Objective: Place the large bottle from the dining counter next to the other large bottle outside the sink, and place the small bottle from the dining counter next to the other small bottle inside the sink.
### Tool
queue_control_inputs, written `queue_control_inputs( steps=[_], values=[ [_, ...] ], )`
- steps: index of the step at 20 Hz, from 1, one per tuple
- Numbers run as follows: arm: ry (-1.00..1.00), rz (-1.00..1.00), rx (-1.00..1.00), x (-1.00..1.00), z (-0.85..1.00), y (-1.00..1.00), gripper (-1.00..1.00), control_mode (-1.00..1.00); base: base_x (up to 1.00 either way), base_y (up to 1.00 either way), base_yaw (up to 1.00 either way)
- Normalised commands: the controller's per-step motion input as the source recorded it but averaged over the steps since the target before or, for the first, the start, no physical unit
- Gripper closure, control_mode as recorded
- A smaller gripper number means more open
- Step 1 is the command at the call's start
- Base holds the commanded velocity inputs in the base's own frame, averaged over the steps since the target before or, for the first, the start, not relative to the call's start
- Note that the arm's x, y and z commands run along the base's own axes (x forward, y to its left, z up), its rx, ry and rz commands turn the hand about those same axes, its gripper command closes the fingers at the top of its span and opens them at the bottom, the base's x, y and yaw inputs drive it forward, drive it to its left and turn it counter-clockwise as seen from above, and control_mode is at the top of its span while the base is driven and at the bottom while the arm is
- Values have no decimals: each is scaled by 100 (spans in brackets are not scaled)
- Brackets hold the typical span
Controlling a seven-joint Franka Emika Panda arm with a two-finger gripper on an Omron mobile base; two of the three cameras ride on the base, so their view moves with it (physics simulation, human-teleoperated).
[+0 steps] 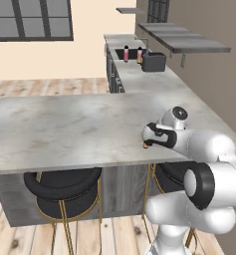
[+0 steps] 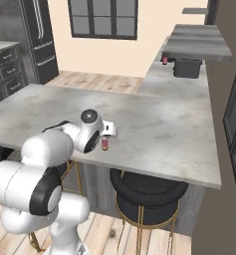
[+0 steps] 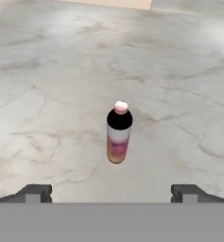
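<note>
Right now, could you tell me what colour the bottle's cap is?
Pale pink, on the bottle; hand view shows it best.

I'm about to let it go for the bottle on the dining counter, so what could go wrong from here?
1. The bottle stands upright, narrow and alone on the dining counter; a finger clipping it on approach could tip it over.
2. The tool is open with the bottle centred ahead but apart from it; closing early would grasp nothing.
3. In the right base view the bottle sits near the counter's front edge, so a knock might roll it off.
</note>
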Motion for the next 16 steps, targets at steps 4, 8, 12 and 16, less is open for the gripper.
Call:
queue_control_inputs(
  steps=[4, 8, 12, 16],
  values=[
    [0, 0, 0, 36, -10, -5, -100, -100, 0, 0, 0],
    [0, 0, 0, 20, -12, -6, -100, -100, 0, 0, 0],
    [0, 0, 0, 23, -14, -6, -100, -100, 0, 0, 0],
    [0, 0, 0, 33, -15, -2, -100, -100, 0, 0, 0]
  ],
)
